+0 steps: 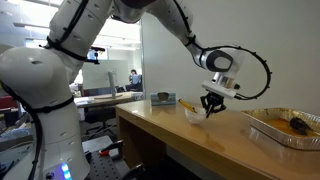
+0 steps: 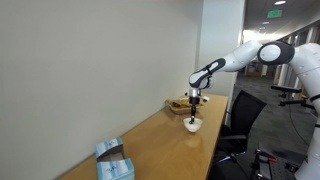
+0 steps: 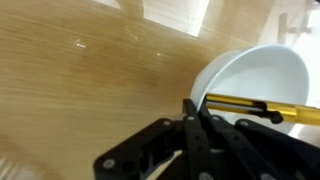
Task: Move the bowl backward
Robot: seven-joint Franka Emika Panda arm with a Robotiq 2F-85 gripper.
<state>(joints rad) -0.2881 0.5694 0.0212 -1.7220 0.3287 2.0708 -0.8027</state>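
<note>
The small white bowl is at the wooden table, with a yellow-orange item lying across it and sticking out. It shows in both exterior views. My gripper comes down from above at the bowl's rim, its two black fingers pressed together on the near edge. In the exterior views the gripper hangs straight down onto the bowl. I cannot tell whether the bowl is lifted off the table.
A large silver foil tray with food stands on the table beside the bowl. A blue box is at the table's other end. A black office chair stands by the table edge.
</note>
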